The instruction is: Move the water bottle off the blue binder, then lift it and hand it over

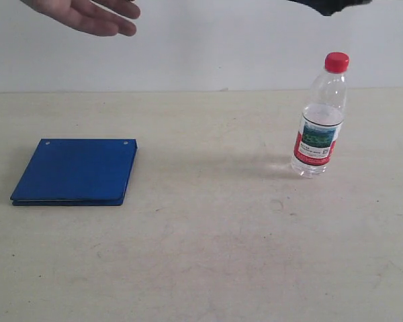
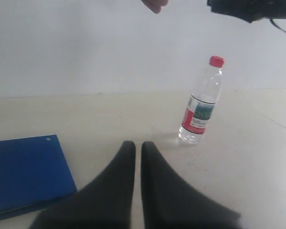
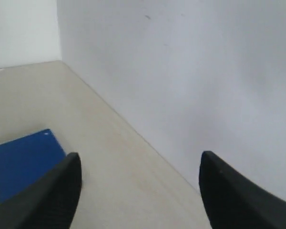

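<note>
Standing upright on the right of the tan table (image 1: pixel 201 261), the one clear plastic red-capped water bottle (image 1: pixel 319 121) is already off the single flat blue binder (image 1: pixel 74 171) at the left, and well apart from it. One open human hand (image 1: pixel 87 13) hangs far left, presumably for the handover. Left wrist: my left gripper (image 2: pixel 138 145) is pinched together, empty. Right wrist: my right gripper (image 3: pixel 139 160) gapes wide, empty — ready to grasp, I judge.

The exterior view faces the wall (image 1: pixel 221 47) across the table (image 1: pixel 208 255); both wrist views, lower, share the blue binder (image 2: pixel 24 176).
</note>
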### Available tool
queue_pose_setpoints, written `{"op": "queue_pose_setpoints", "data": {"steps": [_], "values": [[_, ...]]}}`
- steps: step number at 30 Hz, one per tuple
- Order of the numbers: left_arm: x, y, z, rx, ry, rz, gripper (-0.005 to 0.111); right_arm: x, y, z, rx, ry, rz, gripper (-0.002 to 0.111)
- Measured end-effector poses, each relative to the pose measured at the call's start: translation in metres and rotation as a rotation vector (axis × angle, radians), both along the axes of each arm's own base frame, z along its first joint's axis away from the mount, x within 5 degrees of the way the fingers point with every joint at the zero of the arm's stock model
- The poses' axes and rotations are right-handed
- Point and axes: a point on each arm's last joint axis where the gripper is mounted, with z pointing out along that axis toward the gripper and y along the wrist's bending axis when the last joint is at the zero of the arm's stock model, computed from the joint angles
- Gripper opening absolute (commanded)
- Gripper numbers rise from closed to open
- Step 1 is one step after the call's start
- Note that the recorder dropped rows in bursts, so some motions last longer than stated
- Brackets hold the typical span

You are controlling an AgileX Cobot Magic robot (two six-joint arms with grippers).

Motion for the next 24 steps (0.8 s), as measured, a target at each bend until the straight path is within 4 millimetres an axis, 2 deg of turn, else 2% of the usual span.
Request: {"op": "queue_pose_setpoints", "data": {"steps": [2,4,7,8,13,17,20,23,24], "values": [[0.001,0.003,0.000,0.005,-0.005,0.030,0.004,-0.013,0.022,0.003,-0.056,0.010,0.083,0.045],[0.002,0.005,0.000,0.008,-0.008,0.055,0.004,-0.025,0.047,-0.006,-0.174,0.035,0.174,0.029],[0.002,0.004,0.000,0.008,-0.008,0.049,0.004,-0.033,0.075,-0.028,-0.350,0.091,0.246,0.003],[0.001,0.003,0.000,0.006,-0.006,0.041,0.004,-0.033,0.083,-0.037,-0.388,0.122,0.256,0.000],[0.002,0.005,0.000,0.004,-0.007,0.054,0.004,-0.028,0.126,-0.085,-0.394,0.289,0.287,0.000],[0.006,0.013,0.000,-0.024,0.009,0.158,0.004,-0.023,0.164,-0.145,-0.390,0.431,0.284,0.000],[0.012,0.021,-0.003,-0.049,0.049,0.265,0.006,-0.020,0.179,-0.186,-0.408,0.528,0.203,0.003],[0.021,0.026,-0.009,-0.038,0.119,0.333,0.019,-0.014,0.180,-0.209,-0.383,0.624,0.091,0.020],[0.025,0.026,-0.010,-0.025,0.144,0.343,0.026,-0.012,0.180,-0.212,-0.367,0.650,0.061,0.032]]}}
